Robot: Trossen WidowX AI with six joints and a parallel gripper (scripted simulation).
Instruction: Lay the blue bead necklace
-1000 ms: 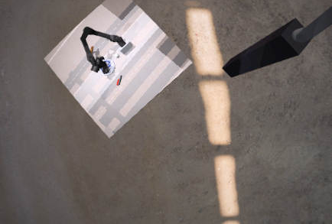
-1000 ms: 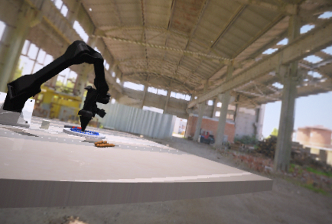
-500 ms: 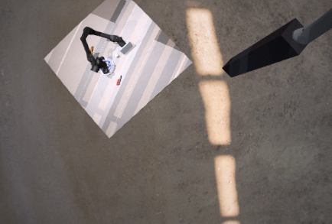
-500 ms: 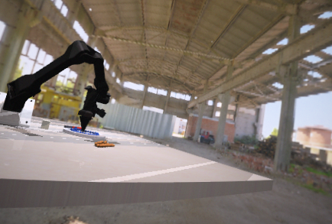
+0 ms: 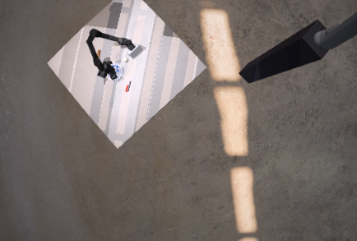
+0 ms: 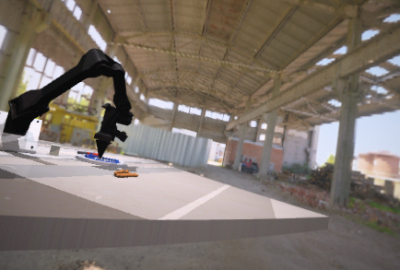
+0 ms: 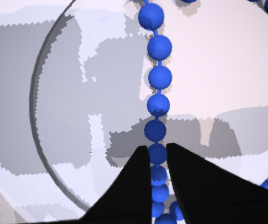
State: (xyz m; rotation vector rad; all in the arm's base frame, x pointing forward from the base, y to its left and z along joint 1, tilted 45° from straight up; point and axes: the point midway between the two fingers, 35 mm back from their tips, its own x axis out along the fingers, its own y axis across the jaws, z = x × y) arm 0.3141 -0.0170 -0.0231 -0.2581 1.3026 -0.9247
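The blue bead necklace (image 5: pixel 117 67) (image 6: pixel 111 159) (image 7: pixel 159 47) lies on the white round bead board (image 7: pixel 60 100). In the wrist view one strand runs straight down the picture to the fingertips, well inside the curved groove line at left; other beads show at the right edge. My gripper (image 6: pixel 100 158) (image 7: pixel 156 153) points down at the board, shut on a bead of this strand. The beads below it bunch between the fingers, and the fingers partly hide them. In the top view the arm hides part of the board.
An orange beaded object (image 5: pixel 99 53) (image 6: pixel 125 173) lies beside the board. A red and dark stick-like object (image 5: pixel 127 87) lies on the board's other side. A small pale object (image 5: pixel 126 59) (image 6: pixel 54 149) stands between the board and the arm's base. The table (image 6: pixel 184 206) ends in straight edges.
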